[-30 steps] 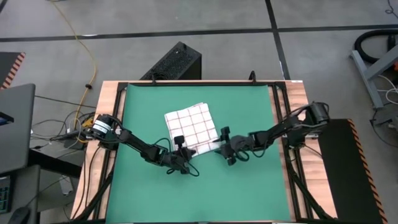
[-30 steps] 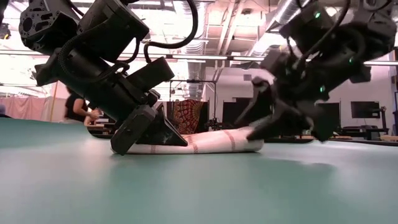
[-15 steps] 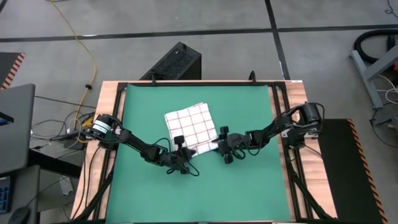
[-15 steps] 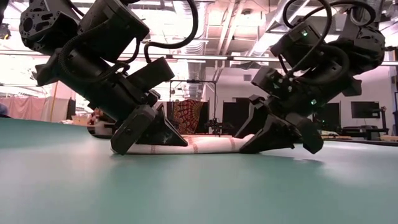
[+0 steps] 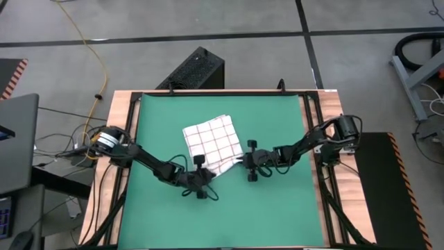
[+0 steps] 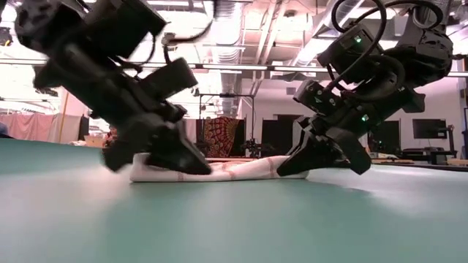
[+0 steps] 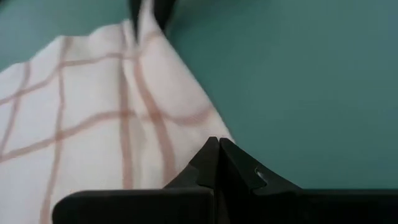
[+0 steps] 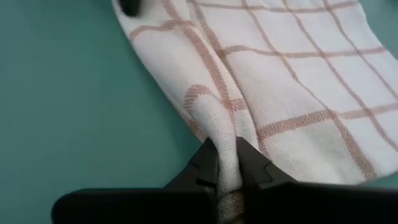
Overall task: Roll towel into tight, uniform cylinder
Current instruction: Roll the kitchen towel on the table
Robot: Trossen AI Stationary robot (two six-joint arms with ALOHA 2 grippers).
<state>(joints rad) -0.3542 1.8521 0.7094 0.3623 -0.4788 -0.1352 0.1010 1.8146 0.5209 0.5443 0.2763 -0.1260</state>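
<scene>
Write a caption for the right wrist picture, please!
The right gripper pinches a fold at the edge of the checked towel lying on the green mat.

Right pincer [image 8: 227, 163] pinching a raised fold of the checked towel [image 8: 280, 81], green mat [image 8: 68, 106] beneath

Four cameras, one bench
Overhead looks straight down; the low one looks level across the green mat [image 6: 234, 219]; both wrist views sit close over the white red-checked cloth towel [image 8: 280, 81].
</scene>
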